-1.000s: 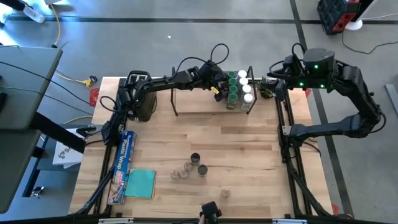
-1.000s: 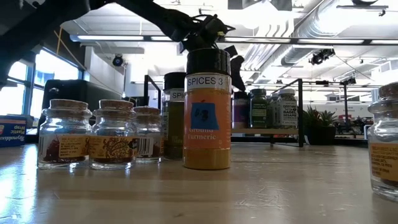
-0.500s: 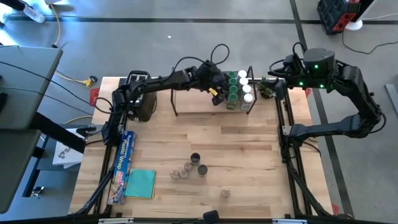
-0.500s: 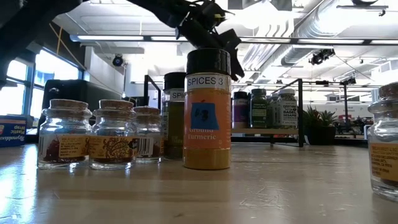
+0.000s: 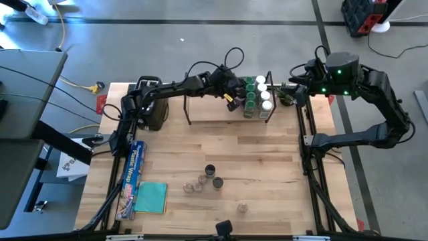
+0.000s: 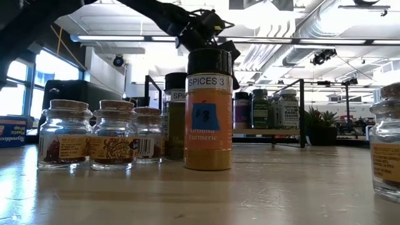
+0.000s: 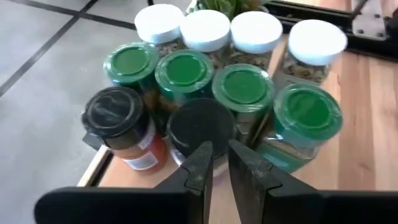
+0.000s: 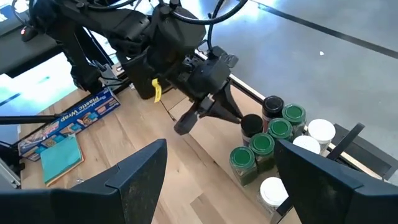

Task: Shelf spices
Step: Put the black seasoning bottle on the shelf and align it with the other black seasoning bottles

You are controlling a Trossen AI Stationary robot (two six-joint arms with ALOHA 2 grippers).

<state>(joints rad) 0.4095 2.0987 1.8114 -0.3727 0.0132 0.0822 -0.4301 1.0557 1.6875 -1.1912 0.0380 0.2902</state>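
Observation:
The shelf [image 5: 214, 112] is a light wooden board with black wire uprights and stands at the table's far side. On its right end stands a cluster of spices [image 5: 257, 97] with green, white and dark lids [image 7: 242, 87]. More spices stand loose near the table's front middle [image 5: 206, 179]. In the low view these are a turmeric jar [image 6: 208, 112] and cork-topped glass jars [image 6: 62, 134]. My left gripper [image 7: 221, 165] hovers shut above a dark-lidded jar [image 7: 200, 124] at the cluster's left edge, with nothing between its fingers. My right gripper [image 8: 227, 186] waits open at the table's far right.
A black toaster [image 5: 154, 110] stands left of the shelf. A plastic-wrap box [image 5: 134, 175] and a teal cloth [image 5: 152, 197] lie at the front left. A small green plant [image 5: 286, 99] sits just right of the shelf. The shelf's left and middle board is bare.
My left gripper has hardly moved and still hovers at the jar cluster. Its fingers have closed together on nothing. The jars on the shelf have stayed where they were.

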